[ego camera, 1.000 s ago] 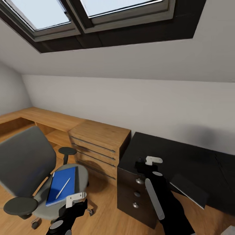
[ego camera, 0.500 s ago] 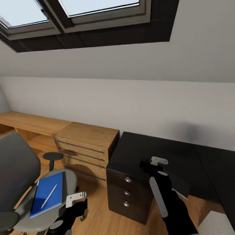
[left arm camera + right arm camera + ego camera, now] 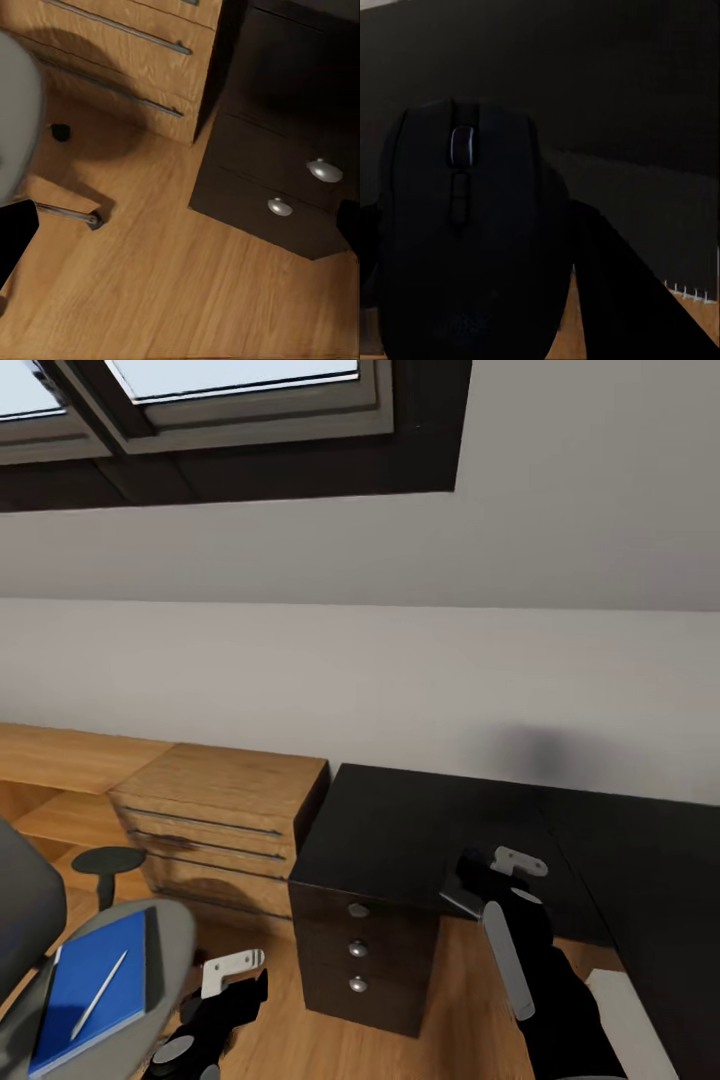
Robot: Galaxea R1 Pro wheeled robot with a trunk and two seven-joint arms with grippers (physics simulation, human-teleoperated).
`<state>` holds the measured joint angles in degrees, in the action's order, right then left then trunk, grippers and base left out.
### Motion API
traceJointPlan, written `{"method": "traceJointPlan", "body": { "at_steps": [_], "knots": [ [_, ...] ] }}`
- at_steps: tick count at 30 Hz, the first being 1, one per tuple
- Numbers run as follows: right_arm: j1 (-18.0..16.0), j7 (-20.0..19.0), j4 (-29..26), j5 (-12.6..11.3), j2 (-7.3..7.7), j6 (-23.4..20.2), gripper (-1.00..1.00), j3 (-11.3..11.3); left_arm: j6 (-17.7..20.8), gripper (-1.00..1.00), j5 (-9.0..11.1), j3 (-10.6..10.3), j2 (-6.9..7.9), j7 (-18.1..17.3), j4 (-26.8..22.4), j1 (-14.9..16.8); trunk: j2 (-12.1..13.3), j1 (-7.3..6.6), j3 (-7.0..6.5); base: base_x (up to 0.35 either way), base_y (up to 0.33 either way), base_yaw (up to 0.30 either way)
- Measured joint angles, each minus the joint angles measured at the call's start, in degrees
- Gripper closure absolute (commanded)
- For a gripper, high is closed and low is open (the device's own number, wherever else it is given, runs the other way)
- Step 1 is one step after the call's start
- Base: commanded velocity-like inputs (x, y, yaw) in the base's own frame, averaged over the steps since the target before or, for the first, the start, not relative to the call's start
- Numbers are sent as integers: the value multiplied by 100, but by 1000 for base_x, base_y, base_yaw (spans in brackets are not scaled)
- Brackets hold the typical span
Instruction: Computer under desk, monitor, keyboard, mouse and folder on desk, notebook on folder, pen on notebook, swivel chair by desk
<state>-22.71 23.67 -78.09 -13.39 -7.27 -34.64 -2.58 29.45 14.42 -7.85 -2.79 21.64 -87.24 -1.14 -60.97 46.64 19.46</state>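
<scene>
My right claw [image 3: 472, 247] is pinched on the mouse [image 3: 465, 225], which sits between my fingers with its scroll wheel facing the wrist camera, held above the black top of the desk [image 3: 420, 830]. From the head view my right arm reaches over the desk's near edge, just beside the corner that caps a dark drawer unit [image 3: 365, 955] with three round silver knobs. A thin dark slab [image 3: 462, 900] shows under my wrist at that edge; I cannot tell what it is. My left claw [image 3: 232, 966] hangs low over the wooden floor [image 3: 165, 285], between the swivel chair [image 3: 150, 950] and the drawer unit; its fingertips show at the two sides of the wrist view, well apart, with nothing between them. On the chair's grey seat lies the blue folder [image 3: 85, 985], and the pen [image 3: 98, 994] rests diagonally on its cover. A light oak chest of drawers [image 3: 215, 815] stands a narrow gap away from the desk's left end.
</scene>
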Motion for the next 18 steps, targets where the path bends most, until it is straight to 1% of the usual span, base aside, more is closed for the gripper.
{"method": "traceJointPlan", "body": {
  "at_steps": [2,3,4,7,8,9,10,12,13,18],
  "knots": [
    [-1,-4,36,4,85,51,100,-149,-52,-100,0,0,11,9,220,-13,0,0,0,0,0,-277],
    [0,-5,82,6,141,69,100,-217,-139,-100,-2,1,15,14,401,-35,0,0,0,0,0,-278],
    [0,-9,146,10,221,81,100,-280,-304,-100,-3,1,22,14,615,-67,0,0,0,0,0,-279],
    [0,-68,416,-5,637,104,100,-554,-1282,-100,4,6,46,-16,1610,-122,0,0,1,0,0,-279],
    [0,-118,528,-17,726,115,100,-618,-1592,-100,7,1,50,-20,1974,-128,0,0,1,0,0,-279],
    [-3,-184,693,-16,822,127,100,-680,-2068,-100,8,-9,51,-25,2514,-136,0,0,1,0,0,-280],
    [-5,-202,748,-20,852,142,100,-698,-2247,-100,-1,-16,50,-26,2722,-136,0,0,0,0,0,-280],
    [-7,-216,797,-18,876,196,100,-711,-2411,-100,-4,-21,53,-25,2890,-137,0,0,0,0,0,-281],
    [-9,-228,841,7,911,361,100,-724,-2581,-100,-7,-16,63,-16,3207,-139,0,0,0,0,0,-283],
    [-9,-235,848,12,919,534,100,-704,-2618,-100,-16,-5,65,-7,3254,-138,0,0,0,0,0,-290]
  ]
}}
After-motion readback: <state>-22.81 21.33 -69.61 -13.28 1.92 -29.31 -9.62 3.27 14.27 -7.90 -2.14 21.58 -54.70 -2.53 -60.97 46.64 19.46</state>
